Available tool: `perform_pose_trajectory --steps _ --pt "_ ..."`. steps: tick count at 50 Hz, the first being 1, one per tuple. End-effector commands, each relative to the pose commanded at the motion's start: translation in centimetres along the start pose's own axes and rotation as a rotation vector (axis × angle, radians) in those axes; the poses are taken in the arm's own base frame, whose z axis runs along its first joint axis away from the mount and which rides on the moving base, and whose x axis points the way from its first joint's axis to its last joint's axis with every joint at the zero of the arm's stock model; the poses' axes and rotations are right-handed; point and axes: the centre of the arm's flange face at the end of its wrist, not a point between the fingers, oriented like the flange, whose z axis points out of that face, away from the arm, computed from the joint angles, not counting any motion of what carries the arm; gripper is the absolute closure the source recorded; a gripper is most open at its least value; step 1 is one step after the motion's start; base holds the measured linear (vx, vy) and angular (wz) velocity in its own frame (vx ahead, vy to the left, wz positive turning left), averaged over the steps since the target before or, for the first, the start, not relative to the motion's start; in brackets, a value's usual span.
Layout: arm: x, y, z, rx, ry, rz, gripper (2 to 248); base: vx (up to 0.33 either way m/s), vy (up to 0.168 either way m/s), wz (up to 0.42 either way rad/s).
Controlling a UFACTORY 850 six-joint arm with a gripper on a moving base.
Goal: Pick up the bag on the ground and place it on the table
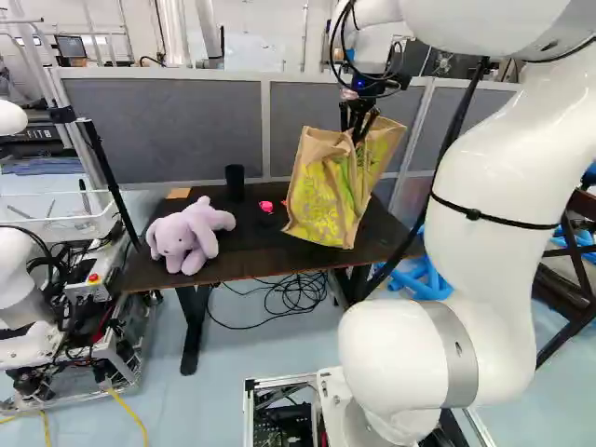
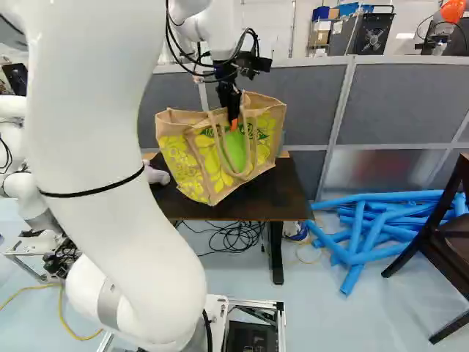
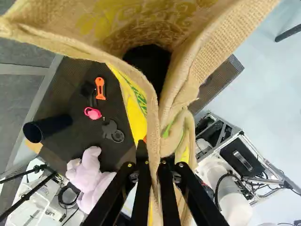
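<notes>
In the left base view the fingers [image 1: 357, 135] are clamped on the upper edge of the bag [image 1: 321, 191], which hangs tilted below them over the counter [image 1: 247, 251]; whether its bottom touches the top I cannot tell. Lower than the fingers and to their left, the purple plush elephant [image 1: 191, 237] sits near the counter's front edge, with a black cup [image 1: 235, 182] behind it and a small pink thing [image 1: 266, 206] between elephant and bag, nearest the bag. The grey partition [image 1: 168, 130] stands behind the counter, and a cable tangle [image 1: 296, 293] lies on the floor beneath. Another robot [image 1: 14, 270] is well off to the left of the fingers. In the right base view the bag spreads to both sides below the fingers, hiding part of the counter; blue tubes [image 2: 355, 264] and a dark chair [image 2: 458, 224] are on the floor, lower and to the right of the fingers. In the wrist view the fingers [image 3: 154, 162] pinch the bag's fabric from two sides, its open mouth ahead of them. Past one side of the bag an orange tool [image 3: 100, 88] lies near the pink thing, with the cup and elephant close by.
</notes>
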Motion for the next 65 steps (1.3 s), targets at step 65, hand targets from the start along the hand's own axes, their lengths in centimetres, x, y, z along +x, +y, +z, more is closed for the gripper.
perform_pose_trajectory --steps 65 --pt "4.8 -4.2 10.8 -0.064 -0.08 -0.004 226 0.0 0.0 0.0"
